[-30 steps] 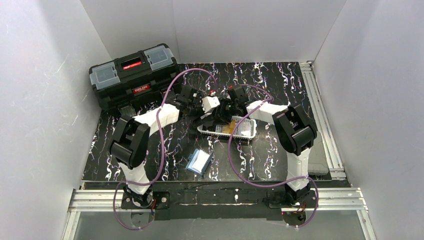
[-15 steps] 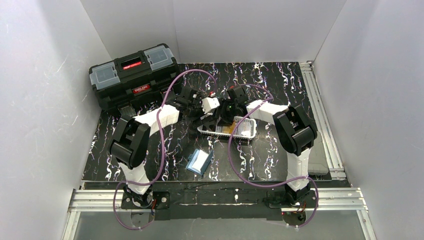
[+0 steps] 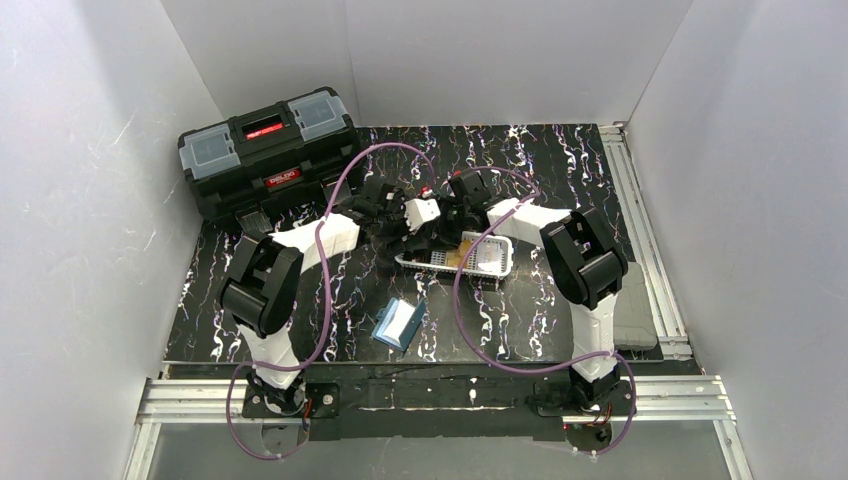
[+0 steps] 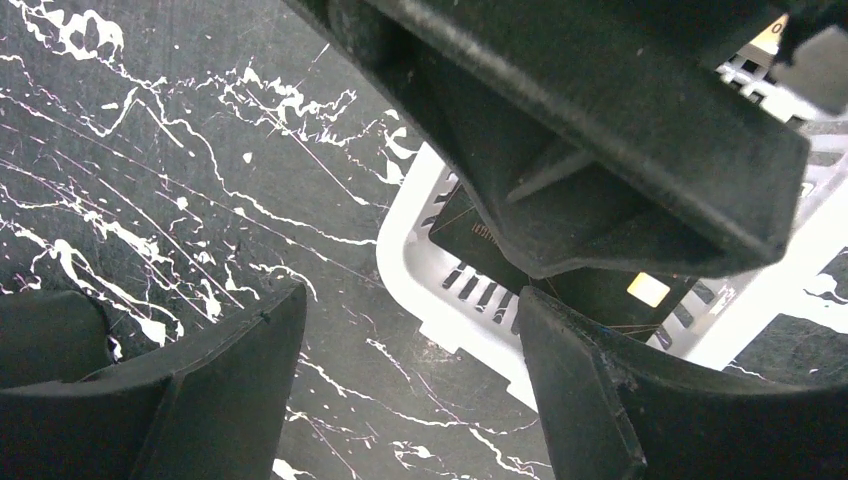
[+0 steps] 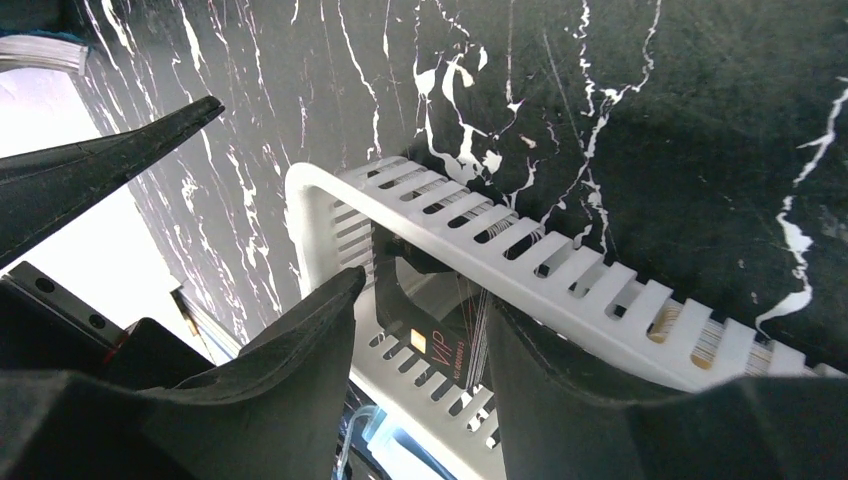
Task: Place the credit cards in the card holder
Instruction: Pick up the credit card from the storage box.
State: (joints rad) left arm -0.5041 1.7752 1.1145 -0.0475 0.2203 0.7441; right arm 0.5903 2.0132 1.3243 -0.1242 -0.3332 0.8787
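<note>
I had the right gripper (image 5: 425,295) spread wide, empty, nearer: black card (image 5: 440,345) lay in the basket (image 5: 560,270) between its fingertips, long axis unclear. The left gripper (image 4: 412,300) gaped too, card off to one side; card holder (image 3: 398,324) well in front of both.

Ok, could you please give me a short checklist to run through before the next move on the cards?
1. Left gripper open: ok, jaws apart by the basket corner.
2. Right gripper open: ok, over the basket's rim.
3. Black card located: ok, lying inside the basket.
4. Grippers clear of each other: not ok, both crowd the same end of the basket.
5. Card holder ready: ok, lies open, apart from the basket.
6. Pale card located: cannot tell.
</note>
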